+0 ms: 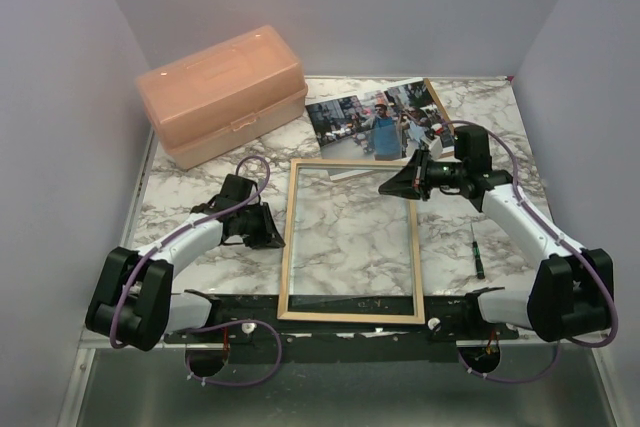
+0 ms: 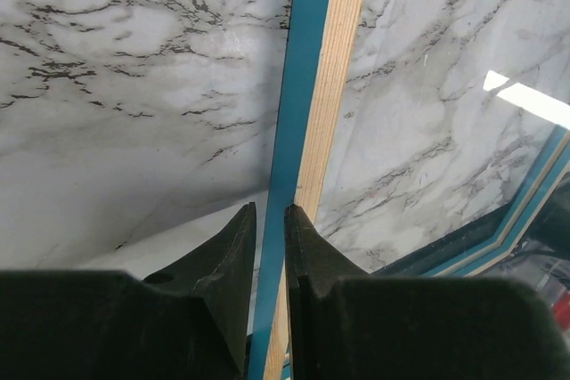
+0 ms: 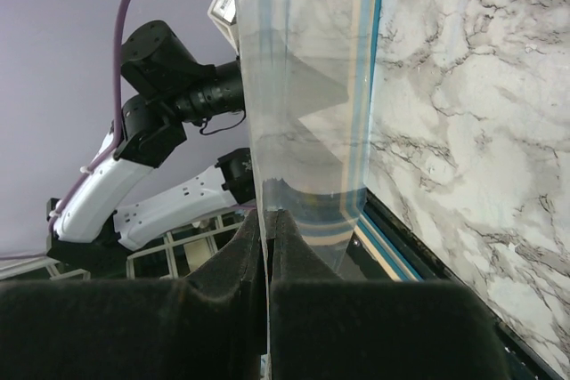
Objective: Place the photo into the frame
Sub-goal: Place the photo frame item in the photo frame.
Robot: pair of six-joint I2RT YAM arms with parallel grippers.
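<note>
The frame (image 1: 288,247) lies flat mid-table with its light wood face up. In the left wrist view its left rail (image 2: 312,86) shows a blue edge beside the wood. My left gripper (image 2: 270,211) straddles that rail, its fingers still part open. At the frame's far right corner, my right gripper (image 1: 392,187) is shut on the edge of a clear pane (image 3: 303,86), which slopes down from its jaws (image 3: 268,215). The photo (image 1: 375,122), picture side up, lies beyond the frame at the back right.
A brown backing board (image 1: 436,102) shows under the photo's right edge. A pink plastic box (image 1: 222,92) stands at the back left. A small screwdriver (image 1: 477,252) lies right of the frame, near my right arm. Grey walls enclose the table.
</note>
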